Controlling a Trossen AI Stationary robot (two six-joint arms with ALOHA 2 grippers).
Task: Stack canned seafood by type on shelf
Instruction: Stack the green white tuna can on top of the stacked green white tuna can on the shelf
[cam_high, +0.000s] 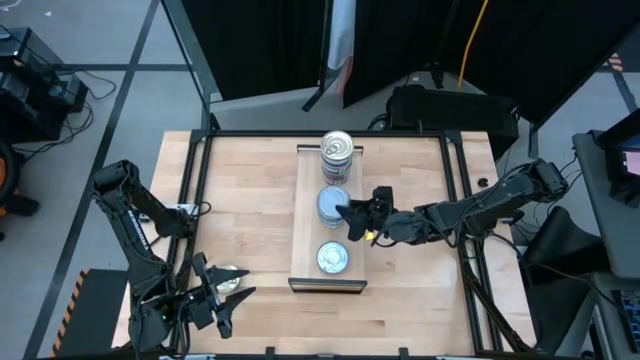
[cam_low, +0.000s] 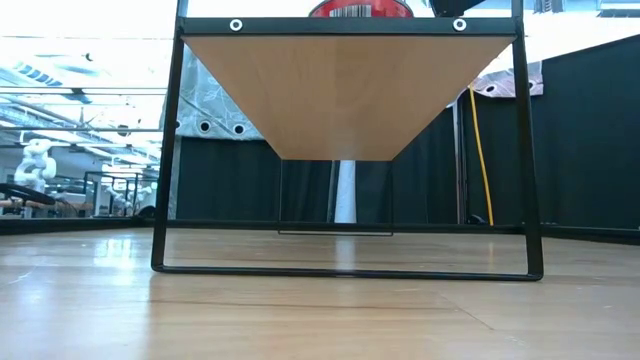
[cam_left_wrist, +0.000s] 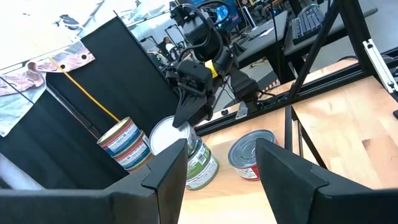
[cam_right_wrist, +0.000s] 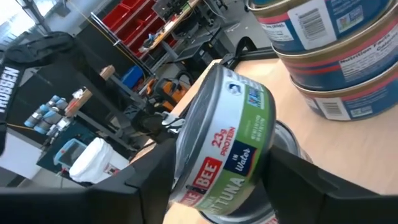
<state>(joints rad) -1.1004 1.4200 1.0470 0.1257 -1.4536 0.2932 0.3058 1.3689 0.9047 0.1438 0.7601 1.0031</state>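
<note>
The right claw (cam_high: 352, 215) clasps a tilted tin (cam_right_wrist: 227, 143) over the shelf (cam_high: 305, 215), its top facing sideways.

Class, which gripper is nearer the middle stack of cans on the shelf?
Right. The right gripper is at the middle stack; the left gripper sits at the table's near-left corner, far away.

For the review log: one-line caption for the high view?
Right gripper at the middle tin stack on the shelf; left gripper waits near the table's front-left corner.

Black curtains (cam_high: 270, 40) and a yellow cable (cam_high: 470, 40) behind the table (cam_high: 240, 190).
</note>
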